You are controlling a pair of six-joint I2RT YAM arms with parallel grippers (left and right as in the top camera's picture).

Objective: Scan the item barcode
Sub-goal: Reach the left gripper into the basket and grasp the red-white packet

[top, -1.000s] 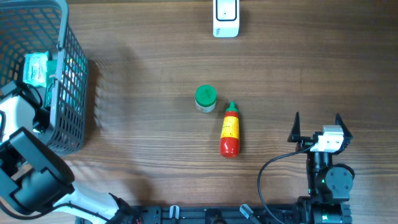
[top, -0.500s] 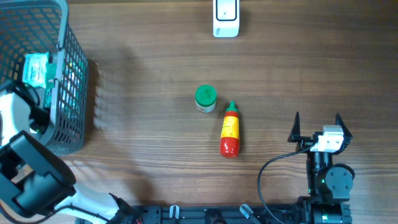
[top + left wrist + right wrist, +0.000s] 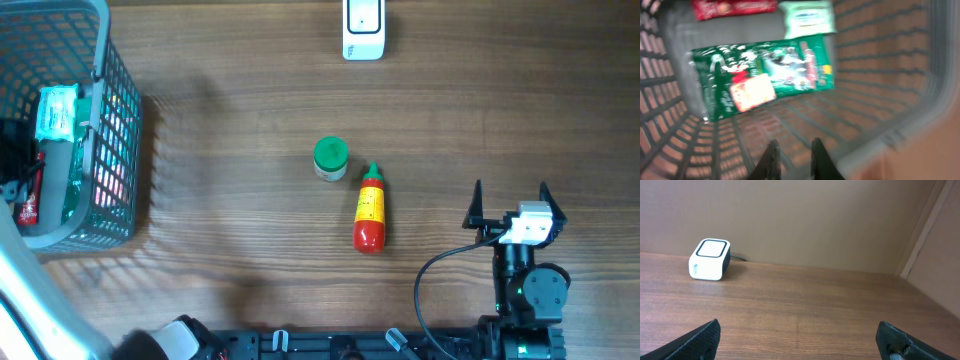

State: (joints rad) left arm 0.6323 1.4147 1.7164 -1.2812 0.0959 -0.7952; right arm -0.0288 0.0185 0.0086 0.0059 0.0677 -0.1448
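Note:
A grey wire basket point(image 3: 118, 150) at the far left holds a green snack packet point(image 3: 760, 77), a pale green packet point(image 3: 806, 19) and a red packet point(image 3: 732, 6). My left gripper point(image 3: 793, 145) hangs above the inside of the basket. Its jaws are drawn close together with only a narrow gap, and nothing shows between them; this view is blurred. A white scanner point(image 3: 363, 28) stands at the table's back edge, also visible as the scanner point(image 3: 710, 259) in the right wrist view. My right gripper point(image 3: 510, 190) rests wide open and empty at the front right.
A green-capped jar point(image 3: 330, 158) and a red sauce bottle point(image 3: 370, 210) with a green tip lie mid-table, apart from both grippers. My left arm point(image 3: 25, 300) fills the lower left corner. A cable point(image 3: 440, 275) loops beside the right arm.
My left gripper's jaws have closed and the arm has swung up over the basket, out past the left edge. The right arm and the table items have not moved.

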